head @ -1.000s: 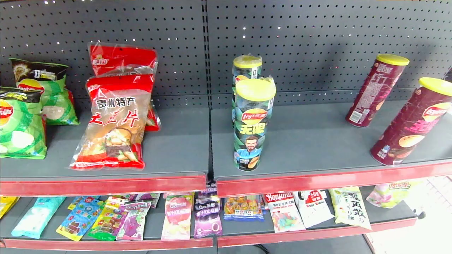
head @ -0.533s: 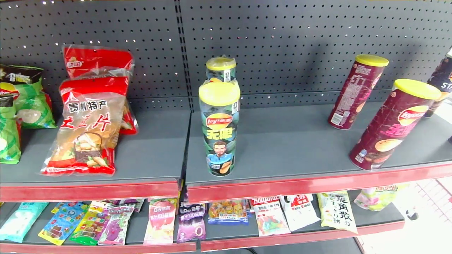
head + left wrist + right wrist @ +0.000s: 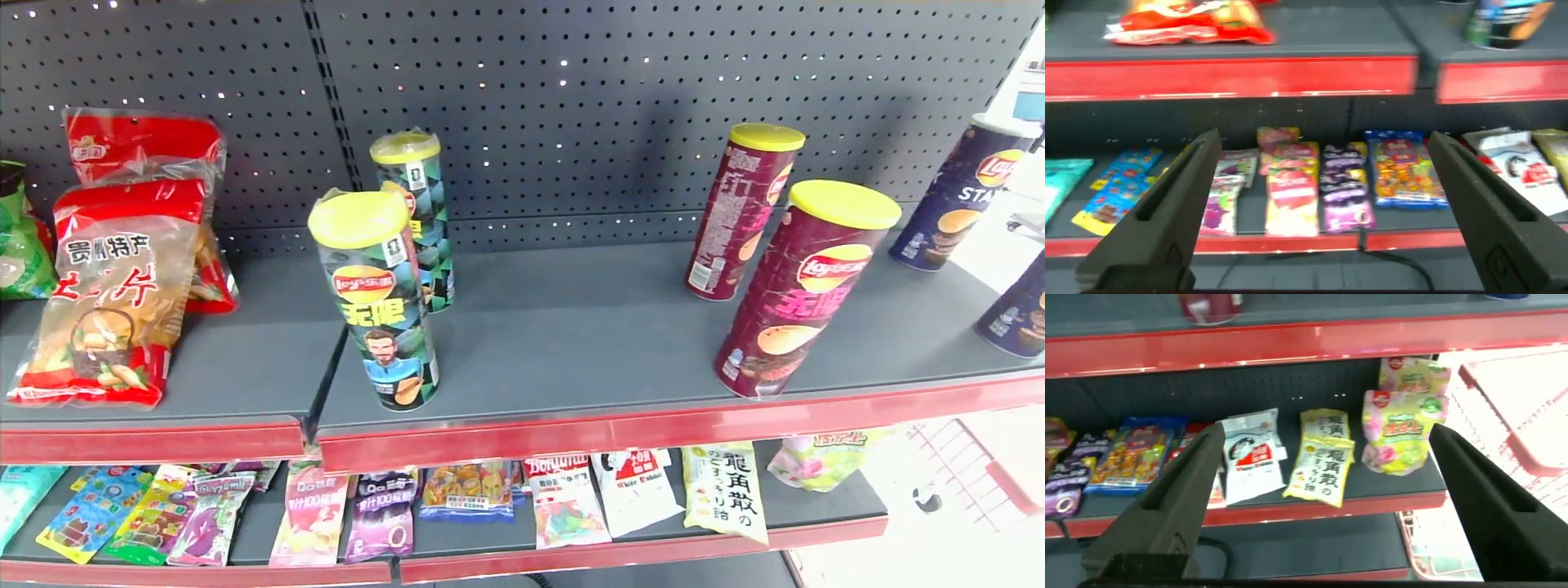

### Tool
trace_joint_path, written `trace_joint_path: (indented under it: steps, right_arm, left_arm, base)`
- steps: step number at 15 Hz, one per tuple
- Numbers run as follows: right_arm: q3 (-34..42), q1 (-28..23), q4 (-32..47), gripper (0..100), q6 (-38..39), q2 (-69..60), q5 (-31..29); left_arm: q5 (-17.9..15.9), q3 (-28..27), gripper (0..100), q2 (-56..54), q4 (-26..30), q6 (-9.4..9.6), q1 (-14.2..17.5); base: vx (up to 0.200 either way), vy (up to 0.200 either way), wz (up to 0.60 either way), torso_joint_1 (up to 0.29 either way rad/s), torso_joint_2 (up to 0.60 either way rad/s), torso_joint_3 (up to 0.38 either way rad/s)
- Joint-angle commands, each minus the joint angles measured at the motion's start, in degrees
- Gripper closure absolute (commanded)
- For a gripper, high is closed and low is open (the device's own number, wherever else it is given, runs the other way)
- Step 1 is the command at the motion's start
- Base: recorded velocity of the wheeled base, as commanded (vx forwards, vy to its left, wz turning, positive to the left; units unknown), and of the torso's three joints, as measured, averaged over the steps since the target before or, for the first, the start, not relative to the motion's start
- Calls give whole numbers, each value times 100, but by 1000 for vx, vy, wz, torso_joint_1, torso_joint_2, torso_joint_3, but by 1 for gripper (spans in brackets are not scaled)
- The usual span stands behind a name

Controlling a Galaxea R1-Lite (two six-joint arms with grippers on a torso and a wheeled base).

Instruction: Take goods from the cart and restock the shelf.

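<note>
The upper shelf (image 3: 571, 327) carries two green chip cans (image 3: 375, 302), two maroon cans (image 3: 796, 286) and dark blue cans (image 3: 955, 204) at the far right. Red snack bags (image 3: 114, 302) lean at the left. Below it, the lower shelf (image 3: 620, 551) holds a row of flat candy and snack packets (image 3: 563, 498). My left gripper (image 3: 1323, 139) is open and empty, facing the lower shelf's purple and pink packets (image 3: 1343, 188). Facing the white and yellow packets (image 3: 1319, 453), my right gripper (image 3: 1327, 429) is also open, with nothing between its fingers.
A red wire frame (image 3: 967, 465) stands on the pale floor past the shelf's right end and is seen again (image 3: 1527, 408) beside the right gripper. Red price rails (image 3: 653, 425) front each shelf. Bare board lies between the green and maroon cans.
The head camera has swung to the right: the whole shelf slides left in the picture and the dark blue cans come into view. No item on the shelf has moved.
</note>
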Motion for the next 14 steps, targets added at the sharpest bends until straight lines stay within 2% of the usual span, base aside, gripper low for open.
trace_joint_path:
  steps: [1,11,14]
  right_arm:
    - [0,0,-3,0,0,-2,1]
    - [0,0,-3,0,18,-2,-8]
    - [0,0,-3,0,18,-2,-8]
  left_arm:
    - [4,-4,0,10,-1,-1,1]
    - [4,5,0,10,-1,-1,1]
    - [4,5,0,10,-1,-1,1]
  base:
    - [0,-200,0,7,2,2]
    - [0,-200,0,1,2,3]
    - [0,0,0,0,0,0]
